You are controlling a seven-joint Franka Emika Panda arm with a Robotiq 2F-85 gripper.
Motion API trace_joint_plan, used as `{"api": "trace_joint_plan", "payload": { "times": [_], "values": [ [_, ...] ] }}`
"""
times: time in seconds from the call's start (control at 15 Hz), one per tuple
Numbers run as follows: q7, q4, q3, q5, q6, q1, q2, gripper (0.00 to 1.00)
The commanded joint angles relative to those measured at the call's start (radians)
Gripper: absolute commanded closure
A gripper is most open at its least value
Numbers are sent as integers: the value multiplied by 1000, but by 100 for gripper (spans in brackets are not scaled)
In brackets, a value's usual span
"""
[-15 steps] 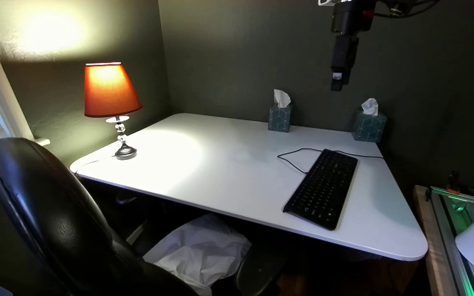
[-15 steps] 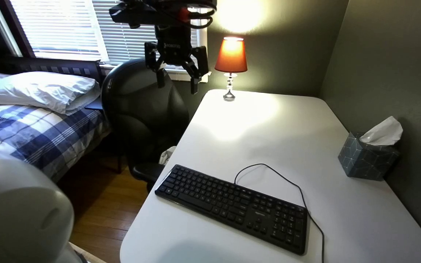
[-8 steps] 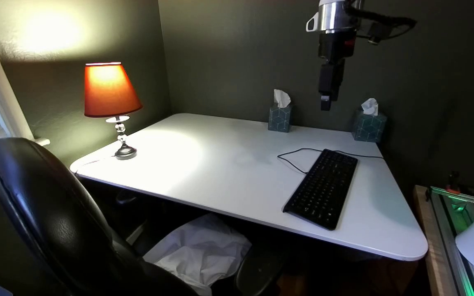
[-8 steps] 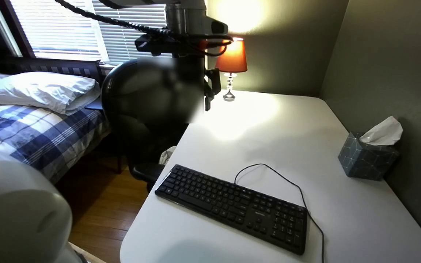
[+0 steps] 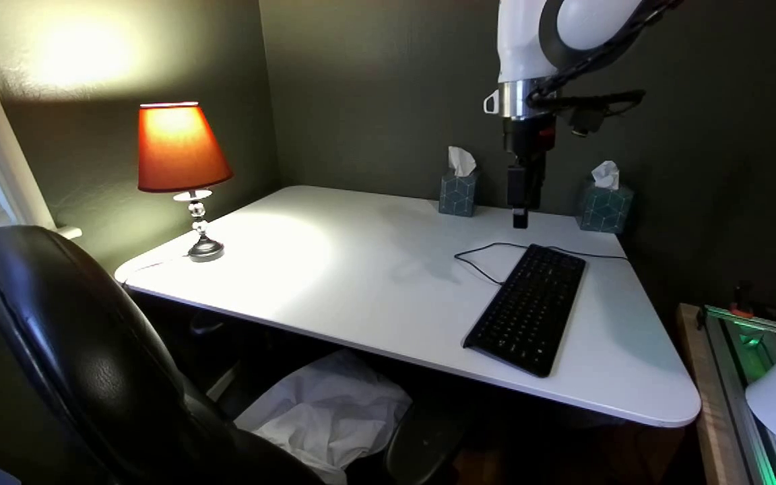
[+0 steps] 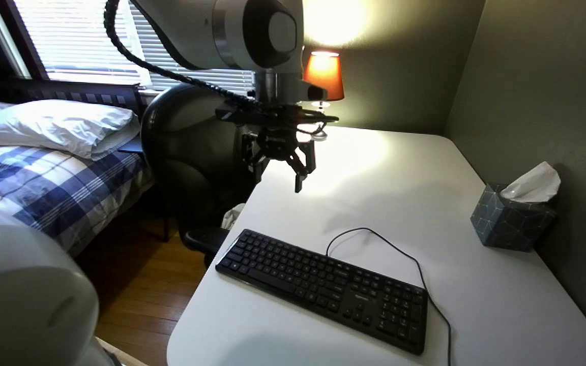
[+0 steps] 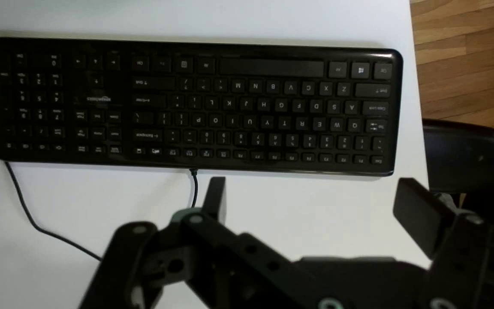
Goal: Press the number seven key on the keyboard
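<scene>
My black two-fingered claw [image 6: 279, 183] hangs fingers apart. In the wrist view the flat black rectangular keyboard [image 7: 195, 107] lies far of it on the white round-cornered desk [image 7: 307, 210], long axis left-right like my finger line; I'd likely shift far, then lower.

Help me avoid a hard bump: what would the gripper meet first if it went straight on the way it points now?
Probably the keyboard: the open gripper points down toward it. Depth is hard to judge, so the desk just behind its back edge can't be ruled out.
</scene>
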Motion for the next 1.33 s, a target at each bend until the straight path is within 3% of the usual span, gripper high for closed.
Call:
{"api": "trace_joint_plan", "payload": {
  "times": [0.0, 0.2, 0.27, 1.27],
  "values": [
    [-18, 16, -12, -13, 66, -9, 113, 0],
    [-3, 22, -15, -21, 127, -16, 184, 0],
    [-7, 8, -10, -2, 88, -10, 132, 0],
    [-20, 15, -27, 16, 139, -27, 258, 0]
  ]
}}
